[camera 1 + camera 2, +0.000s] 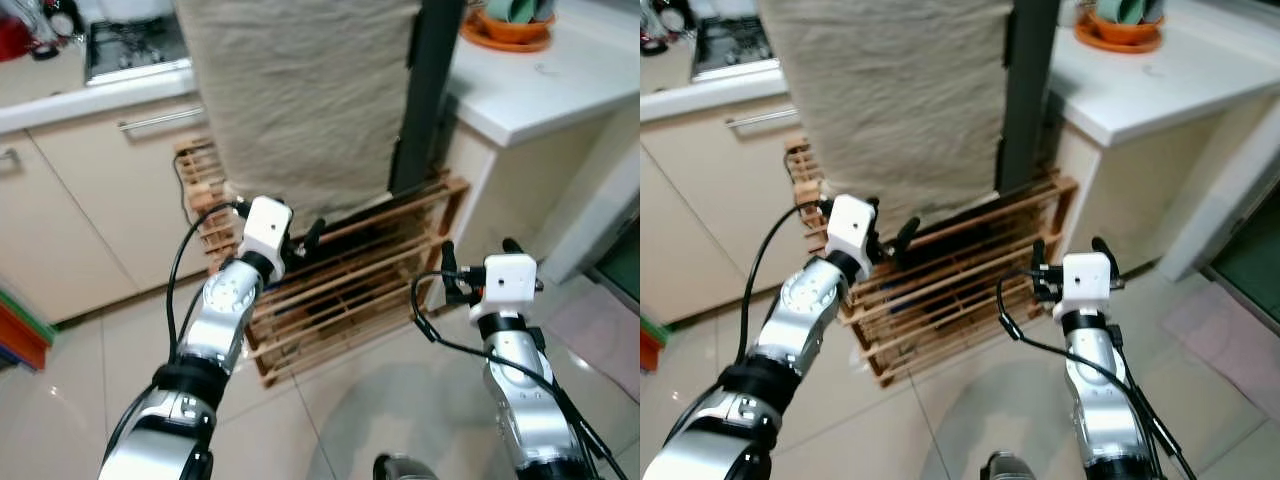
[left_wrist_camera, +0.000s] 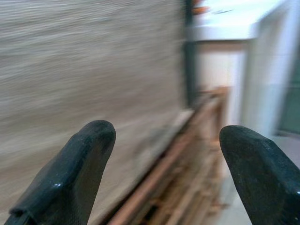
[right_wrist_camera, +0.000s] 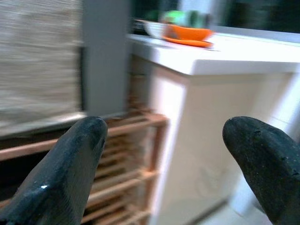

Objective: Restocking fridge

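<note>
Wooden slatted rack [image 1: 350,290] stands on the pale tiled floor [image 1: 90,380] straight ahead of both grippers, and neither one touches it. The left gripper [image 2: 168,131] holds its two black fingers [image 2: 89,154] spread wide with nothing between them; its tips are close over the rack's upper rail, just below the hanging edge of a beige cloth [image 1: 300,90] that drapes down over the front of the fridge on the rack. The right gripper [image 3: 168,124] is likewise spread wide and has hold of nothing; its fingers [image 3: 70,164] point at the rack's near right corner, a little apart from it, beside the side panel of a white counter [image 1: 560,85]. The left wrist view is blurred, showing the cloth and the rack's rails as streaks. The dark side of the fridge rises from the top of the rack, between the cloth and the counter. On the counter, well beyond the right gripper, sits an orange dish [image 1: 510,30] with something green in it. To the left of the cloth run cream cabinet fronts [image 1: 100,190] with bar handles, and above them a steel cooktop [image 1: 135,45] is set into the worktop.
</note>
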You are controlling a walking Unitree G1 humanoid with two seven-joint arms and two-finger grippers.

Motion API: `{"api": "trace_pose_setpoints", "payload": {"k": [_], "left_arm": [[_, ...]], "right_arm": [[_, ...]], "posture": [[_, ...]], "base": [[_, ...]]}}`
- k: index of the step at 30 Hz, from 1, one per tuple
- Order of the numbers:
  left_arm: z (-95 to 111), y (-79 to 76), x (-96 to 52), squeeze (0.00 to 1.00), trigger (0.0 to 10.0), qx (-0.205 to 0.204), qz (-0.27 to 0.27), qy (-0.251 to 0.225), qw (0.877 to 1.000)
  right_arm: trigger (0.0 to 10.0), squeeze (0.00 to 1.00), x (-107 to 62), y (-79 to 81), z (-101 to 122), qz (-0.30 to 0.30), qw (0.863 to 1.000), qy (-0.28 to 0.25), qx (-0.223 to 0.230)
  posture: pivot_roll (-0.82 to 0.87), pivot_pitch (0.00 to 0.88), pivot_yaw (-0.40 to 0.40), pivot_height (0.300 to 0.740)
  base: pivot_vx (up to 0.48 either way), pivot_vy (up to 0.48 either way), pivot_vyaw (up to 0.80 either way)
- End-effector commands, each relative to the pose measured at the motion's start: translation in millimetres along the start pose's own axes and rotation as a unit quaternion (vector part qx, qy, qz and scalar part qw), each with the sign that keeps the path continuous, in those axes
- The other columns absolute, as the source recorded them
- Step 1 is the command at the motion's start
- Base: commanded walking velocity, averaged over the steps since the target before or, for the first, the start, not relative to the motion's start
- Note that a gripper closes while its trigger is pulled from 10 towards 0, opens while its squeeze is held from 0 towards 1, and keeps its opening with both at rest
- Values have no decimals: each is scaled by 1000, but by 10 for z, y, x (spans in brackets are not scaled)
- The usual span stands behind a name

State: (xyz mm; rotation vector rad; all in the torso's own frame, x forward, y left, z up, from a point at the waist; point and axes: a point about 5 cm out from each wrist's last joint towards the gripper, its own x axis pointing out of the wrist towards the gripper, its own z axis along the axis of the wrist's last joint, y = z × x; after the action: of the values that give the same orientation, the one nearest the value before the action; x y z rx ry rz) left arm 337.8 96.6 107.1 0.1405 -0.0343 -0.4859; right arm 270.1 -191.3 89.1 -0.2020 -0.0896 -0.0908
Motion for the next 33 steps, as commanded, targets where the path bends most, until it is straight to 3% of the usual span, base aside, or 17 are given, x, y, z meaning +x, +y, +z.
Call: {"api": "trace_pose_setpoints", "payload": {"k": [1,10,17,18,23,33], "left_arm": [[-6,24,-4,0,10000,0,-10,4,1000],[-32,55,-3,0,10000,16,-23,13,1000],[-14,-4,6,0,10000,-19,-49,2,999],[-9,-28,10,0,10000,-44,-59,-1,997],[31,-58,5,0,10000,-44,-84,-15,995],[85,-142,2,0,10000,-29,-120,-40,992]], "right_arm": [[10000,0,28,7,35,-5,1000,-12,-3],[10000,0,-56,-20,-42,-19,1000,4,7],[10000,0,-60,-26,-46,-22,1000,4,3],[10000,0,-56,-26,-44,-23,1000,3,2],[10000,0,-49,-17,-41,-23,1000,2,2],[10000,0,-37,-17,-45,-25,1000,-1,1]], "posture": [[-148,0,52,740],[-157,0,54,740],[-162,0,56,740],[-161,0,55,740],[-158,0,54,740],[-166,0,59,740]], "base": [[0,0,-638],[0,0,-642],[0,0,-645],[0,0,-644],[0,0,-644],[433,0,-655]]}}
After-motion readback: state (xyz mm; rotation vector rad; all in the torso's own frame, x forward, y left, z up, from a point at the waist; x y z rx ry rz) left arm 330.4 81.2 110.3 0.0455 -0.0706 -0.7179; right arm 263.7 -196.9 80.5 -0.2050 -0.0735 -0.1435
